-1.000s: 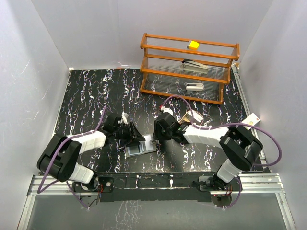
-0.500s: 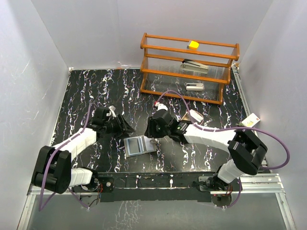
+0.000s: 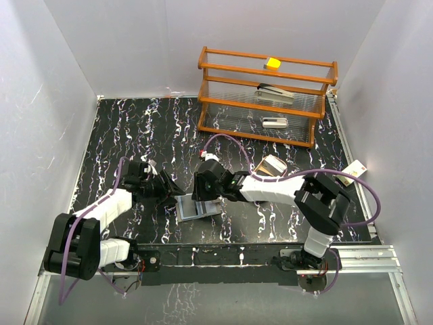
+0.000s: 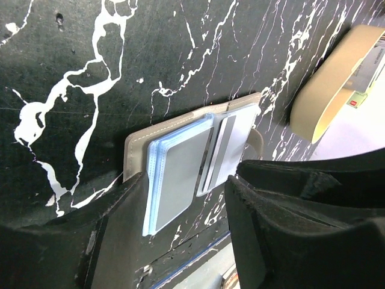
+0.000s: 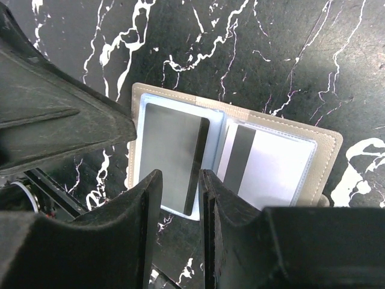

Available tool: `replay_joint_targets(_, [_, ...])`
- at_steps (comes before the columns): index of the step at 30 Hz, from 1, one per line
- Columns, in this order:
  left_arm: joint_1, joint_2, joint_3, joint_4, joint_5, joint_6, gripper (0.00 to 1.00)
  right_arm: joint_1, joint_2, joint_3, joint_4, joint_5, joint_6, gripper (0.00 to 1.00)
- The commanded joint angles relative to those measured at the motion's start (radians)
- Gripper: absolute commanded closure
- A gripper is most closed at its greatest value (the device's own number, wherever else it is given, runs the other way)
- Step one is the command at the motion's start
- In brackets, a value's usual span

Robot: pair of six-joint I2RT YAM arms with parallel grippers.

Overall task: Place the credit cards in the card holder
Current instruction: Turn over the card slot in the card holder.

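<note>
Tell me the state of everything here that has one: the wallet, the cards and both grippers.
card holder: open, flat on the table
grey card: tucked into the holder
white striped card: tucked in beside it
left gripper: open, holding nothing
right gripper: narrowly open, above the grey card

- Left fingers (image 4: 111,241) crowd the open card holder's (image 3: 198,207) left side; right fingers (image 5: 96,241) cover it from above.
- Wooden rack (image 3: 267,95) blocks the counter's (image 3: 135,128) far-right corner; its far-left corner lies open.
</note>
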Motion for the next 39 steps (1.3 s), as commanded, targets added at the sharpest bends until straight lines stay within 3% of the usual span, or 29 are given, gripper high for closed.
replay_joint_targets(1, [0.013,-0.011,-0.021,0.042,0.070,-0.021,0.48,0.003,0.020,0.050,0.061,-0.011,0.003,0.72])
replay_joint_targets(10, [0.015,-0.021,-0.030,0.045,0.076,-0.021,0.47,0.003,0.108,0.041,0.073,-0.043,-0.005,0.72])
replay_joint_targets(22, [0.016,-0.028,-0.026,0.033,0.070,-0.010,0.47,0.004,0.119,-0.019,0.060,-0.003,0.007,0.93])
replay_joint_targets(39, [0.015,0.007,-0.045,0.096,0.103,-0.024,0.48,0.004,0.126,-0.029,0.066,-0.006,0.011,0.93])
